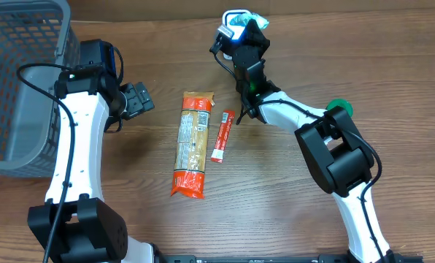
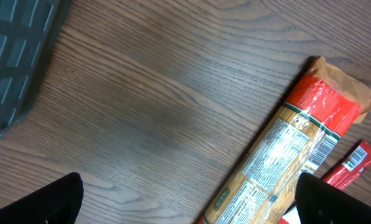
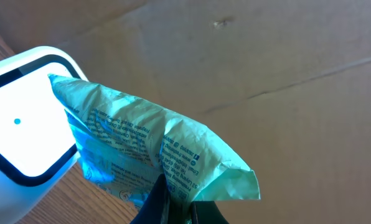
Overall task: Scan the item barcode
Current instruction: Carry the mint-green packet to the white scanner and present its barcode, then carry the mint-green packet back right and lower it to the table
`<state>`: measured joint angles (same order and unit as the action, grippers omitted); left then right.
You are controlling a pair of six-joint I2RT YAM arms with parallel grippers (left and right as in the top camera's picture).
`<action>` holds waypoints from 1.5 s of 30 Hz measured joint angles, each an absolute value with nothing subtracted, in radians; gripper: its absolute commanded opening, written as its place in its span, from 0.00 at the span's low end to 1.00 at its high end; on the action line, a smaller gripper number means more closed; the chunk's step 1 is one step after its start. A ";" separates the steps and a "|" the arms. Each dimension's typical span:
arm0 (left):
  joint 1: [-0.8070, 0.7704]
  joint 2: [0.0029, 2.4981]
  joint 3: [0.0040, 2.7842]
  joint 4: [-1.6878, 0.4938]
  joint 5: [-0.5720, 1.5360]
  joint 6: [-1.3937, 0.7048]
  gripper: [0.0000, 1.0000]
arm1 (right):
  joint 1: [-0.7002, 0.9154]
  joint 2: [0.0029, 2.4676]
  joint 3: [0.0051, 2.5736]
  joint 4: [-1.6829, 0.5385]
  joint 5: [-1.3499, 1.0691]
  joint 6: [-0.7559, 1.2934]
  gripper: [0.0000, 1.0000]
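Right gripper (image 3: 173, 208) pinches our teal packet (image 3: 154, 155) by its edge, so we get the printed face right by the white scanner (image 3: 23, 130). Barcode's probably on that side, hard to tell. Left gripper (image 2: 192, 202) hangs spread wide, idle.

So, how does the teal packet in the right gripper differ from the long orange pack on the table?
The teal packet is pinched in the right gripper and held at the white scanner; the long orange pack lies flat on the table, untouched. The teal packet is short and crumpled; the long orange pack is narrow and straight. Both are soft printed wrappers.
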<state>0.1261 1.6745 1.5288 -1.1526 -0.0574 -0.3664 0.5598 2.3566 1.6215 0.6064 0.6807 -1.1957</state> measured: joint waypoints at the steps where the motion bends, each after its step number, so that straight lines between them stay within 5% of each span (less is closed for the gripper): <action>1: 0.126 1.674 1.529 -1.152 -0.057 -0.366 1.00 | 0.561 2.360 1.621 0.607 0.680 -1.196 0.03; 25: 0.126 1.674 1.529 -1.152 -0.057 -0.366 1.00 | 0.603 2.369 1.637 0.406 0.690 -1.123 0.05; 45: 0.126 1.674 1.529 -1.152 -0.057 -0.366 1.00 | 0.637 2.370 1.636 0.513 0.801 -0.920 0.03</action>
<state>0.1261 1.6745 1.5288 -1.1522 -0.0574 -0.3664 0.6373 2.3703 1.6360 0.5133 0.8005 -0.9203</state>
